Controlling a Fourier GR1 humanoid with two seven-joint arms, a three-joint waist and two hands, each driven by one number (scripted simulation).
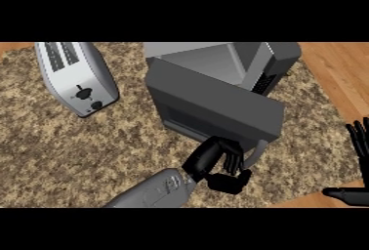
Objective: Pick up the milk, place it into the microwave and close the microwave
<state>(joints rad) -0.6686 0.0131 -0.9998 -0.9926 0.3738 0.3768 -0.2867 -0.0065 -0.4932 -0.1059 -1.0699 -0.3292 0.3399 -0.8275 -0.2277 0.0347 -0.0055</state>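
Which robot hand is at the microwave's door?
The left robot hand, at the open door of the dark grey microwave; the right robot hand rests open at the view's right edge.

A speckled brown counter top with wood around it

The counter top (79,146) is brown and tan with lots of little spots, like stone. Warm orange wood (338,73) shows at the right side and in the far left corner. A shiny silver toaster (75,73) sits at the back left.
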